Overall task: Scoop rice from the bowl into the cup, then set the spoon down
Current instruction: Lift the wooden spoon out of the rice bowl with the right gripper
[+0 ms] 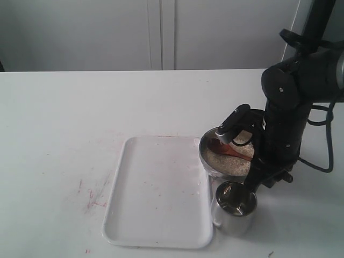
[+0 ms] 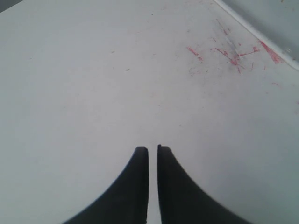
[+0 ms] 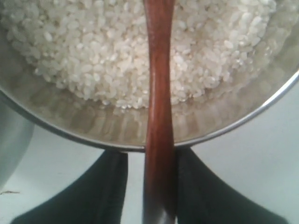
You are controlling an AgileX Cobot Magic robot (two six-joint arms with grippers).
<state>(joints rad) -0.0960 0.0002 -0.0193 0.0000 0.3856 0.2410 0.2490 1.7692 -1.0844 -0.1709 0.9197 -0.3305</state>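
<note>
Spoon [image 1: 224,147] in the bowl [image 1: 207,161], lower right of the exterior view, scoop end down on the rice [image 1: 232,160], slim handle crossing the steel rim and pointing out at the right arm. In the right wrist view the right end effector [image 3: 153,161] straddles that handle just outside the rim. One finger looks to be against the wood, and a sliver of light shows on the other side, so call it closing, not yet clenched on the spoon. The cup [image 1: 235,207] stands just below the bowl in the exterior view, beside the corner of the white tray [image 1: 156,193], and no grains show inside it from here.

Over on the other side, the left end effector [image 2: 153,149] hangs above bare tabletop [image 2: 93,84] smeared with red marks. Its fingers are pinched nearly together and there is nothing between them.

So this reads as the pick-up of the spoon, the very first step, with no scoop begun. Next it needs a firm pinch on the handle, then a lift and a dip of the scoop into the grains, kept level on the short carry to the cup. The handle is thin and smooth, and a loose grip could let it roll
</note>
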